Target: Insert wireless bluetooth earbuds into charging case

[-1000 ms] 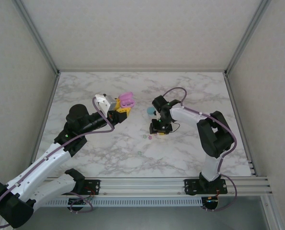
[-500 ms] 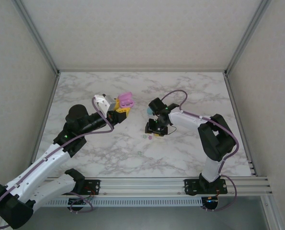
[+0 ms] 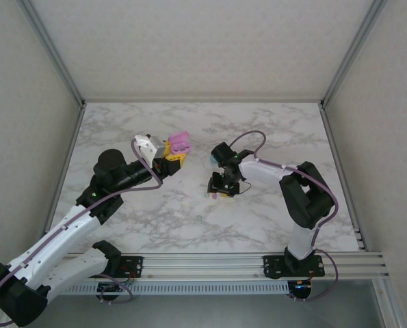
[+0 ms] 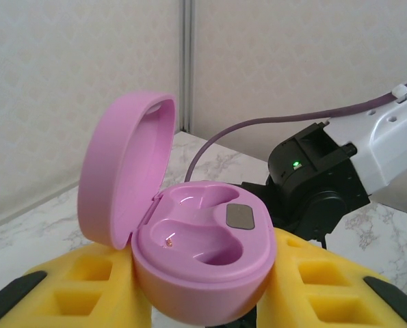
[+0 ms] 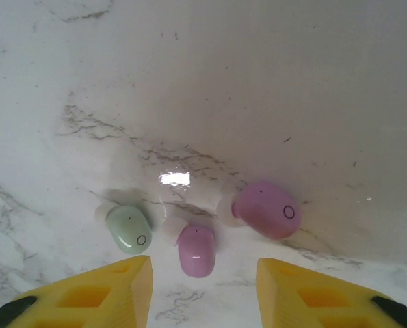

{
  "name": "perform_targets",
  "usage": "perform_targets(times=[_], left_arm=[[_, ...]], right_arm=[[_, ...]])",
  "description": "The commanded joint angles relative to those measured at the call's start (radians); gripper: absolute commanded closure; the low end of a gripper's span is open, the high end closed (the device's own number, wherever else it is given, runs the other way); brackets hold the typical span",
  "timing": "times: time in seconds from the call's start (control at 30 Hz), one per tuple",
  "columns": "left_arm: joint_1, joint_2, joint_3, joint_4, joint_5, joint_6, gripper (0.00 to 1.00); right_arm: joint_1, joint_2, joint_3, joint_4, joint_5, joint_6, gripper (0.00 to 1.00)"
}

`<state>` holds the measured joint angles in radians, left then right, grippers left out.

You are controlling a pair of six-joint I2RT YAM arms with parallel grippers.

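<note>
Open case (image 4: 203,253) is clamped in left gripper (image 3: 174,156), lid up. Right gripper (image 5: 203,287) is held part-open, empty, over pink buds (image 5: 266,210) and green bud (image 5: 129,229).

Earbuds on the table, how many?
4, three of them close together on the marble table: a mint green earbud, a small pink earbud beside it, and a bigger pink earbud, plus another green one lying apart. Others may be hidden.

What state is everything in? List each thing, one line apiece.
pink charging case: lid open, both wells empty, clamped in a gripper.
left gripper: shut on the pink charging case.
right gripper: open, holding nothing, above the table.
mint green earbud: lying loose on the table.
small pink earbud: lying loose on the table, under the right gripper's gap.
larger pink earbud: lying loose on the table.
other green earbud: lying loose on the table, apart from the rest.
</note>
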<state>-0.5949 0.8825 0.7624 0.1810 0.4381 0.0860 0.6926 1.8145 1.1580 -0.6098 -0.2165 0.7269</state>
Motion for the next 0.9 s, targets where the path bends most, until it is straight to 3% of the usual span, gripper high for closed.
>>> perform_targets(times=[0.0, 0.3, 0.87], left_arm=[[-0.009, -0.01, -0.005, 0.002, -0.006, 0.015, 0.76], [-0.009, -0.018, -0.003, -0.009, -0.012, 0.019, 0.76], [-0.009, -0.014, -0.006, -0.009, -0.014, 0.02, 0.76]], right_arm=[[0.009, 0.025, -0.004, 0.003, 0.046, 0.018, 0.55], [0.009, 0.051, 0.035, -0.011, 0.124, 0.003, 0.55], [0.008, 0.093, 0.102, 0.003, 0.141, -0.018, 0.58]])
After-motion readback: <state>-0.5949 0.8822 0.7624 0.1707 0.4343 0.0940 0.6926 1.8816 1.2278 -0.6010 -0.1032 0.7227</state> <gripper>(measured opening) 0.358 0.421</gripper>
